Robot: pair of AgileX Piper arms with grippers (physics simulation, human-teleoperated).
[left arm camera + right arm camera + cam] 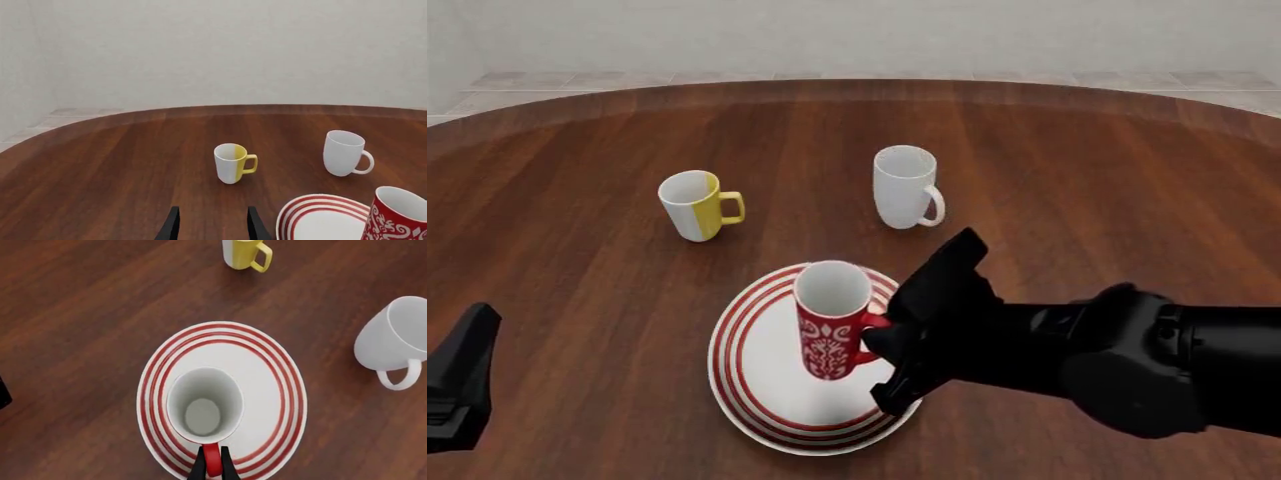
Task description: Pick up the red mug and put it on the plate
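The red mug stands upright over the middle of the plate, its handle turned toward the right arm. My right gripper is shut on that handle. The right wrist view looks straight down into the mug, with the gripper pinching the red handle and the plate's red rings all around. Whether the mug's base touches the plate I cannot tell. My left gripper hangs open at the near left, holding nothing; its view shows its gripper, the plate and the mug.
A yellow-and-white mug stands behind the plate to the left, and a plain white mug behind it to the right. Both are upright on the dark wooden table, whose curved far edge meets a pale wall.
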